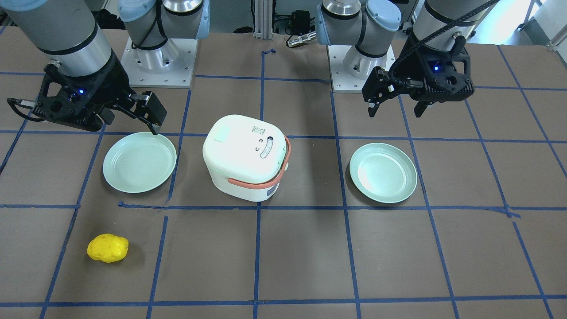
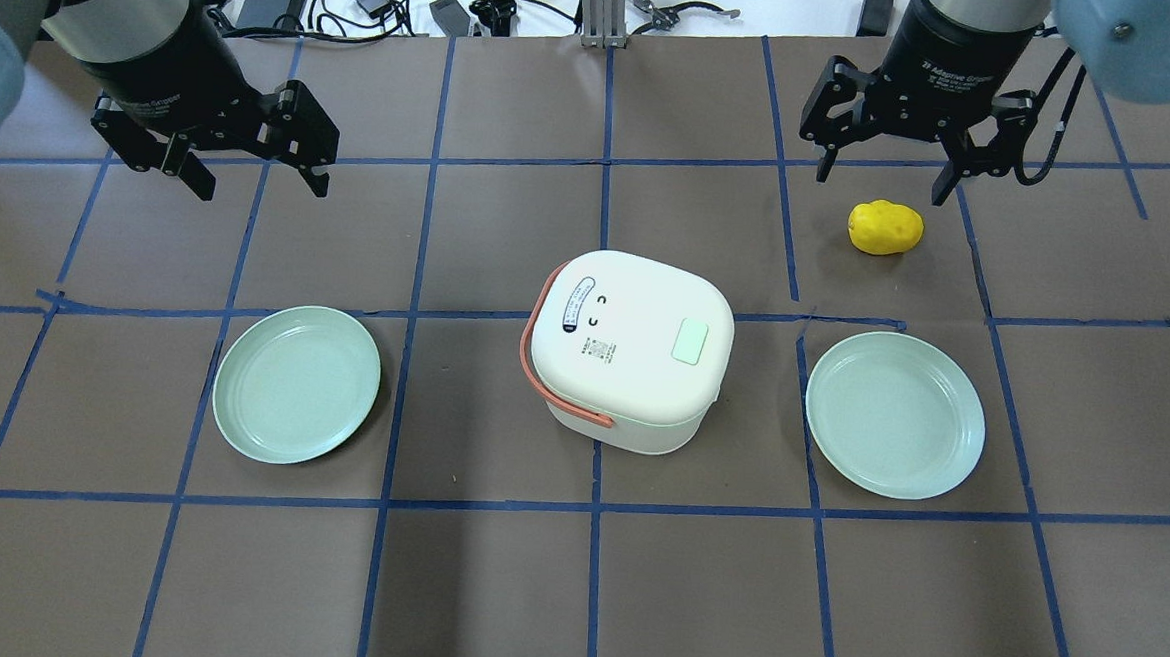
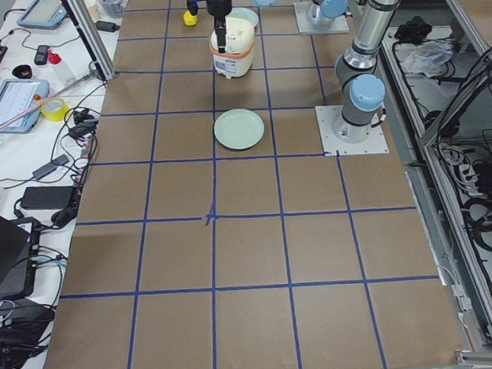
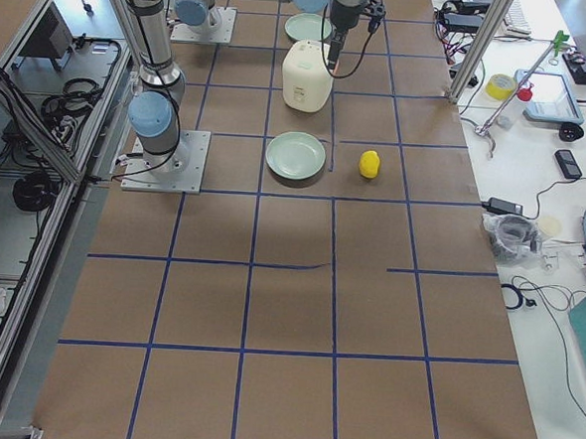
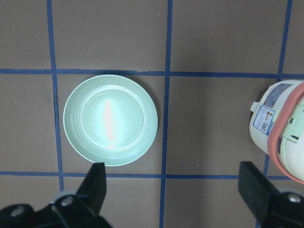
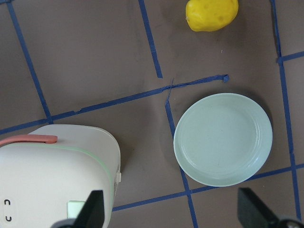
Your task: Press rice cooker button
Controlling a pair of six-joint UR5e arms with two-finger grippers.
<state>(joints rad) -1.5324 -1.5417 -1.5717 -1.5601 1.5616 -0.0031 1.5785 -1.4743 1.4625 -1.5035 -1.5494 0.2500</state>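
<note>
The white rice cooker (image 2: 628,371) with an orange handle stands mid-table, lid shut. A pale green square button (image 2: 689,342) sits on its lid; it also shows in the front view (image 1: 223,134). My left gripper (image 2: 260,187) is open and empty, hovering far-left of the cooker. Its wrist view shows the cooker (image 5: 280,128) at the right edge. My right gripper (image 2: 883,184) is open and empty, hovering far-right near a yellow potato (image 2: 886,227). The right wrist view shows the cooker (image 6: 52,175) at bottom left.
Two pale green plates lie either side of the cooker, one on the left (image 2: 297,384) and one on the right (image 2: 896,415). Blue tape lines grid the brown table. Cables and tools lie beyond the far edge.
</note>
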